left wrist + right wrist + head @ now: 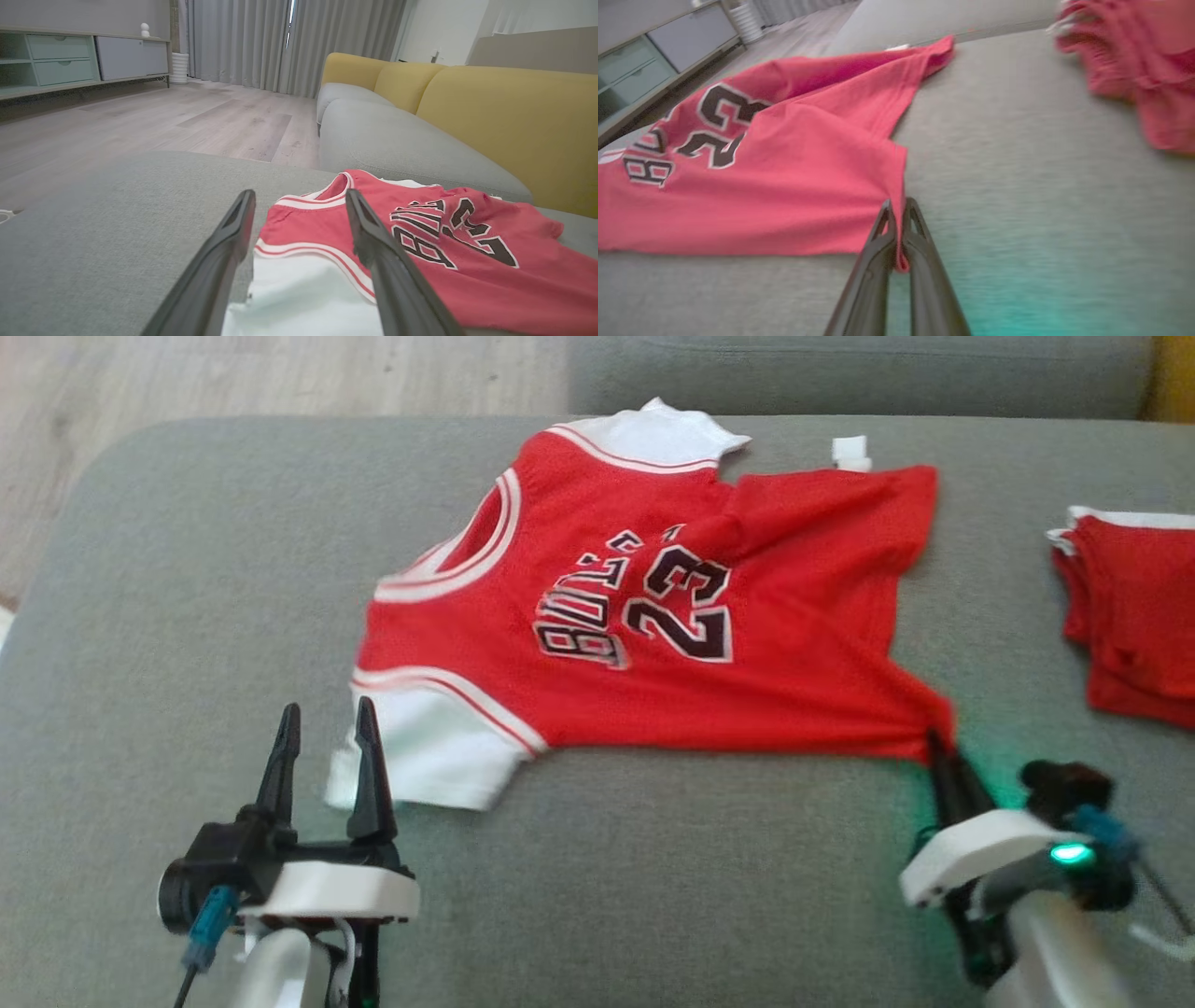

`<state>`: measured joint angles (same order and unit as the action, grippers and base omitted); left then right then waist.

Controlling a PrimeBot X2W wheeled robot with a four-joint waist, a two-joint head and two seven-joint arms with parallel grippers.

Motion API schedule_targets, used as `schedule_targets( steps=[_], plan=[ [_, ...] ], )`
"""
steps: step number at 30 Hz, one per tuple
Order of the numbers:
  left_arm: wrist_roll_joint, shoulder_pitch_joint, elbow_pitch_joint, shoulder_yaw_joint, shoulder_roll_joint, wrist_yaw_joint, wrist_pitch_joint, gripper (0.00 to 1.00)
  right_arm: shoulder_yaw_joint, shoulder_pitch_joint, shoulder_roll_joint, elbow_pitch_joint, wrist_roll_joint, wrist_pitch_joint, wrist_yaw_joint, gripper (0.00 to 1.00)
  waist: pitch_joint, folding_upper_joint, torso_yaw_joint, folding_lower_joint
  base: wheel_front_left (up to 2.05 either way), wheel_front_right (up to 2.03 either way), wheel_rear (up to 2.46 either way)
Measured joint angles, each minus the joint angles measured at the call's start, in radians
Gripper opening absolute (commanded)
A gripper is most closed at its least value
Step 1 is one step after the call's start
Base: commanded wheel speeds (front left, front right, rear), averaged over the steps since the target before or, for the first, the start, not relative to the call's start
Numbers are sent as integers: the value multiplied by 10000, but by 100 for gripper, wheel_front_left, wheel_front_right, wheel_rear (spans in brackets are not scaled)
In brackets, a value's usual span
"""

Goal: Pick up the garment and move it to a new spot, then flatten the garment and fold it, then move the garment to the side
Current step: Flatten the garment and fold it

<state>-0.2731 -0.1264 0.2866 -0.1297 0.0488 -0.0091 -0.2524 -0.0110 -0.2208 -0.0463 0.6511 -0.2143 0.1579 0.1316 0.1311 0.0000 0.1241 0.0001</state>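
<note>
The garment (653, 644) is a red basketball jersey with white trim and the number 23, spread on a grey sofa cushion. My right gripper (936, 739) is shut on the jersey's near right hem corner; in the right wrist view the red cloth (794, 186) is pinched between the closed fingers of that gripper (899, 210). My left gripper (327, 723) stands open at the jersey's near left white shoulder. In the left wrist view its two fingers straddle the white and red edge of the garment (303, 242), with the gripper (299, 200) holding nothing.
A second red garment (1134, 616) lies folded at the cushion's right, also red and blurred in the right wrist view (1134, 70). A small white tag (850, 453) lies behind the jersey. Yellow backrests (504, 116) rise on one side and wooden floor (187, 116) lies beyond the cushion's edge.
</note>
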Motion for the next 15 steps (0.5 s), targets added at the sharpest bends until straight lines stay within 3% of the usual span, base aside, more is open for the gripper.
schedule_targets(
  steps=[3,7,8,9,15],
  plan=[
    [0,0,-2,2,-4,-4,0,100,1432,36,0,-742,773,-435,0,0,-102,0,-326,0,0,0,0],
    [-4,-1,-4,-31,-6,-2,0,100,2196,158,4,-1335,1231,-1233,0,0,-209,0,-540,0,0,0,0],
    [-6,-1,-4,-42,-6,0,0,100,2343,222,4,-1463,1325,-1402,0,39,-228,0,-566,0,0,0,0],
    [-42,-1,-4,-59,-6,0,0,100,2435,311,4,-1590,1333,-1511,0,100,-239,0,-580,-1,0,0,0],
    [-161,-2,-2,-84,-8,2,0,100,2376,588,10,-2345,1336,-1304,0,100,-252,0,-622,-1,0,0,0]
  ],
)
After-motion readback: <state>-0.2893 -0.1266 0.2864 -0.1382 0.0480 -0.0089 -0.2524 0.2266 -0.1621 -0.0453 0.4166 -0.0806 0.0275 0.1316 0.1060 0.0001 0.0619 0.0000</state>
